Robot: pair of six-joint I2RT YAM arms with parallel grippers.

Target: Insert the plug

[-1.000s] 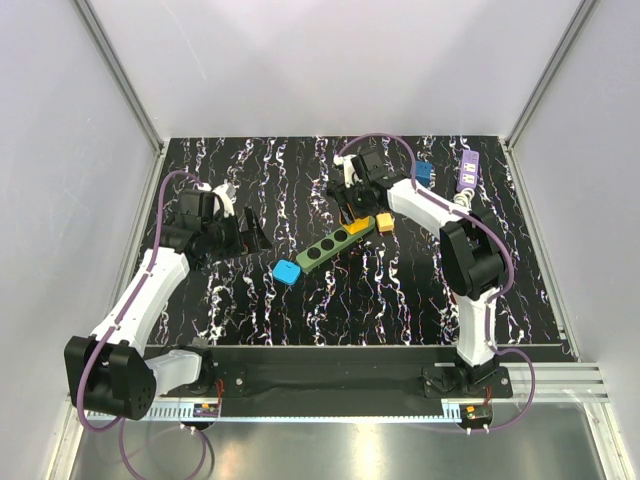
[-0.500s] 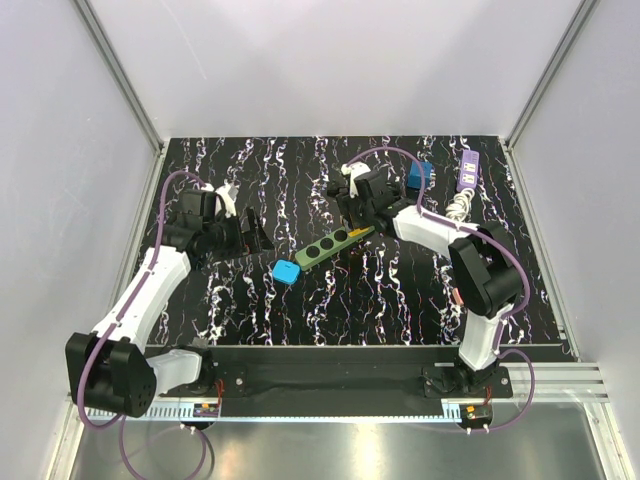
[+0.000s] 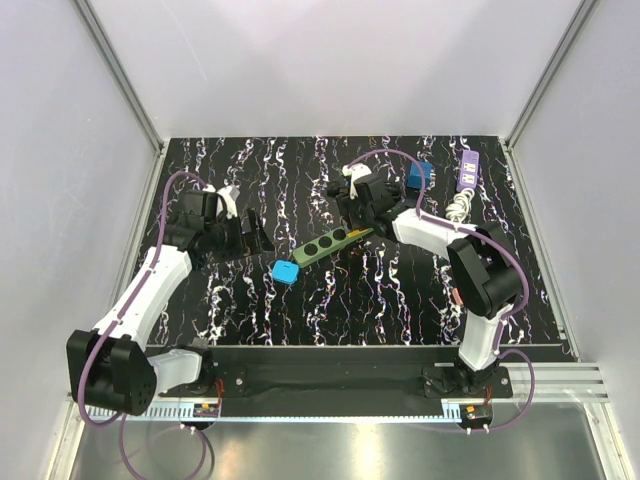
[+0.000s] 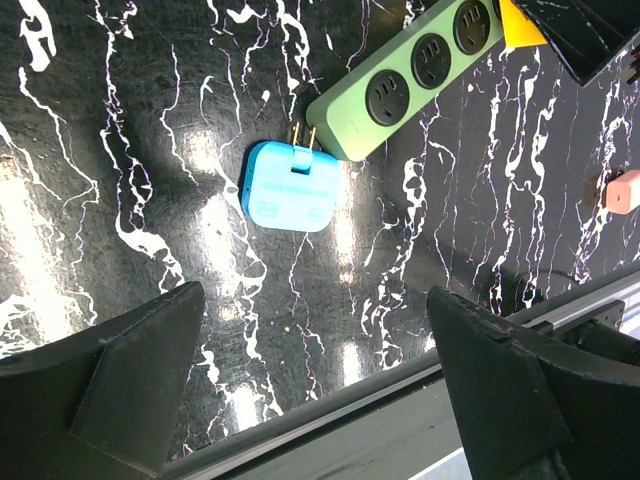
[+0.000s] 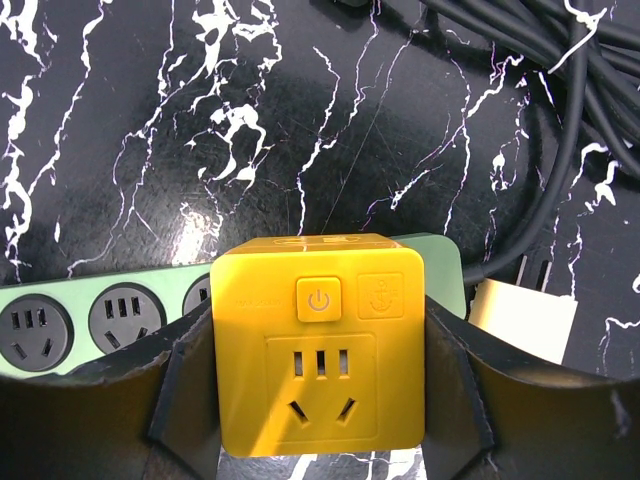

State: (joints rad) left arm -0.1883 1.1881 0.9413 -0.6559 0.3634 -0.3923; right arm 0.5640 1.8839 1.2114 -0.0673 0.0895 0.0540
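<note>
Right gripper (image 5: 320,405) first: you have it clenched on the yellow plug (image 5: 318,335), one finger (image 5: 185,395) pressed to each side of the cube, whose button face and socket face look at your wrist camera. That plug sits over the far end of the green power strip (image 3: 322,245), covering the strip there, and beside it you can count two open sockets and part of a third. You cannot tell from these views whether its pins are seated in the strip or only resting above it. Black cable (image 5: 530,45) runs off from that same end of the strip, and a pale cream block (image 5: 523,318) lies just beside the strip's end, past the plug. Your left gripper (image 4: 315,385) is released, jaws spread wide and holding nothing, hanging above the black marbled table (image 3: 400,290) to the left of the strip's near end. A blue plug (image 4: 292,187) lies flat on the table at that near end, its two metal pins pointing at the strip and just about touching it. A purple power strip (image 3: 467,170) lies well apart from the green one, at the table's far right corner.
</note>
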